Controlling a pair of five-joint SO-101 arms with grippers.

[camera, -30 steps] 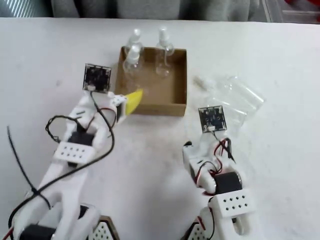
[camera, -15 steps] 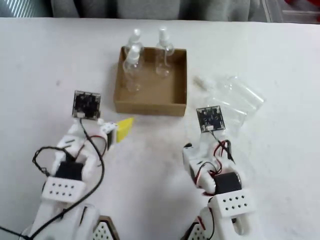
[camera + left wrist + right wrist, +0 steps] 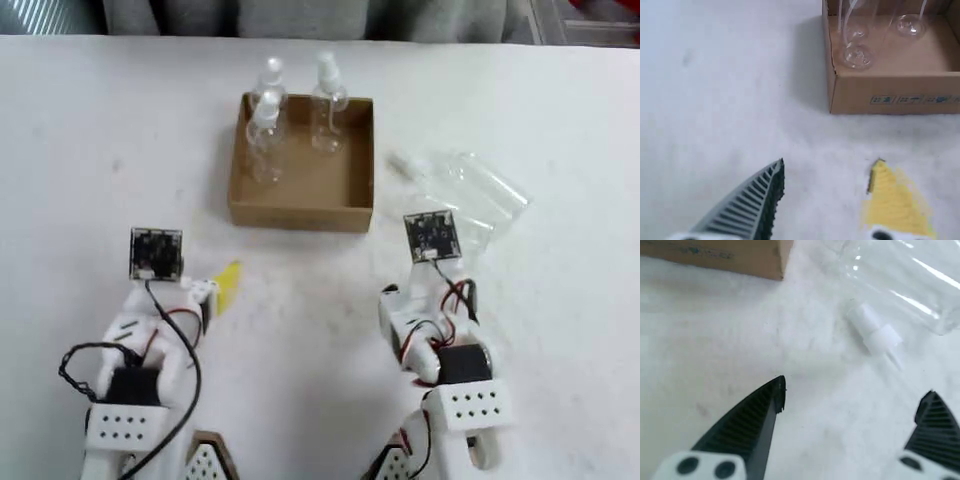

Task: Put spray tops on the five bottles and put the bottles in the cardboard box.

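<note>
Your left hand sits low over the white worktop, near its front edge and left of the box. Its grey finger and its yellow finger stand wide apart with nothing between them. The box's near left corner lies ahead of it, well apart.

The box is open at the top and sits at the middle of the worktop, towards the back. Three bottles stand upright in it, each with a spray top on. Two are in the left half: one nearer you and one at the back wall. The third is at the back, right of centre. The front right part of the box floor is bare.

Right of the box, a loose spray top lies on its side on the worktop. Just beyond it lie clear bottles without tops, overlapping, so you cannot count them for sure.

Your right hand is in front of the box's right corner. Its two black fingers are spread wide and hold nothing. The loose spray top is near it, just ahead of the gap and not touching either finger.
</note>
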